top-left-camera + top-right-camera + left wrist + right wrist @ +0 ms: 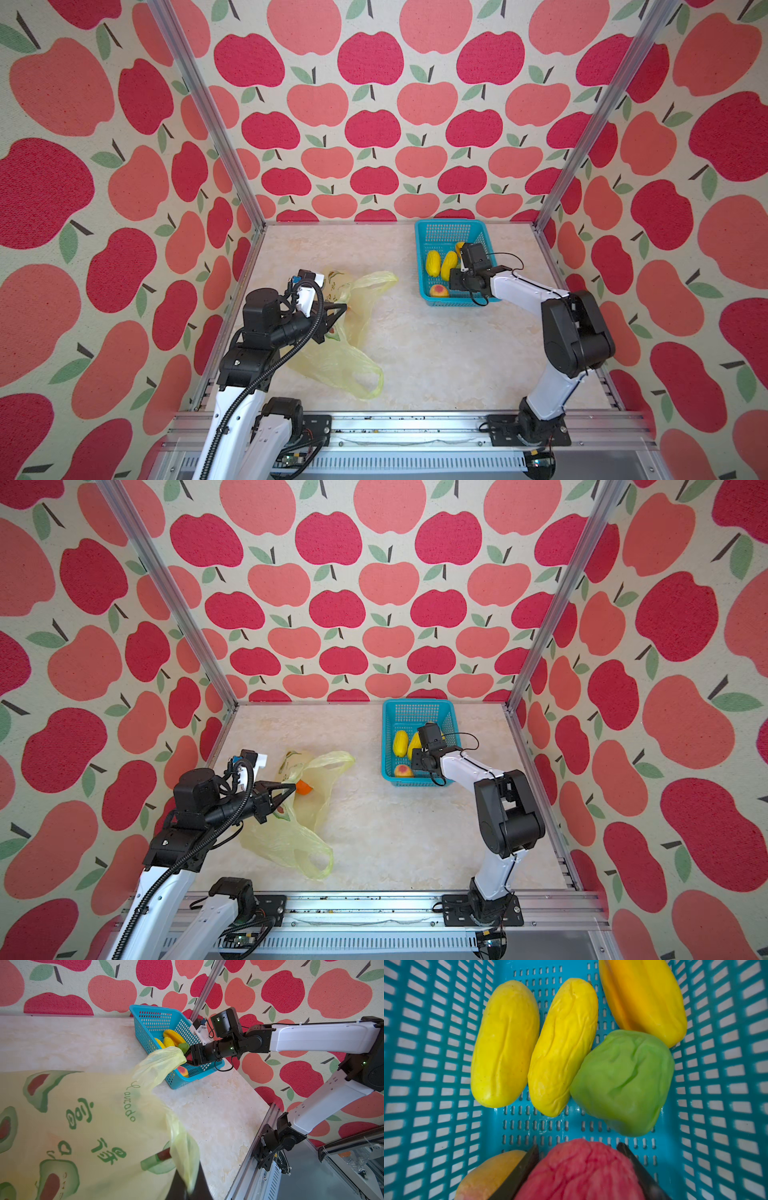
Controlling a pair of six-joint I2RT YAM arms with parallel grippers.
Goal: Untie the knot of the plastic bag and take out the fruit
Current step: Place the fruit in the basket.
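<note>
Right wrist view: right end effector point(578, 1146) straddles a pink-red fruit point(579, 1174) inside the teal basket point(425, 1064); grip cannot be told. Well apart from the basket, left end effector point(291, 788) pinches the plastic bag point(286, 837).

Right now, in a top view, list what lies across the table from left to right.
plastic bag → teal basket's left wall → yellow fruit → second yellow fruit → right arm's black elbow. Left out: the left gripper, which overlaps the bag.
</note>
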